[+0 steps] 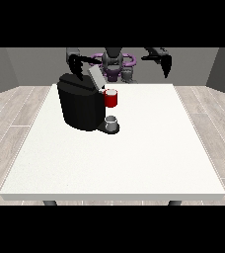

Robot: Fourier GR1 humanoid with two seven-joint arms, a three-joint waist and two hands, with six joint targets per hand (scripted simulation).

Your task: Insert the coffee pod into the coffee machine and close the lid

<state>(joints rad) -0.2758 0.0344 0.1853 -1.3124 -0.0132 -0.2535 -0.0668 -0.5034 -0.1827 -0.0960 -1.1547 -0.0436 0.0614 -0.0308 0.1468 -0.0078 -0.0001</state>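
White table [134,158], coffee machine [80,106] lid [95,77] up, hiding pod slot

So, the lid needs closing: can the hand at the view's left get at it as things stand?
Probably yes. That hand hangs just behind the coffee machine, beside the raised lid, and nothing stands between them.

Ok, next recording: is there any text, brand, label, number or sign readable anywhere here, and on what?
None. No readable text shows on the black coffee machine, its raised lid, the red pod holder, the grey cup or the white table. No labels or numbers can be made out on the robot either.
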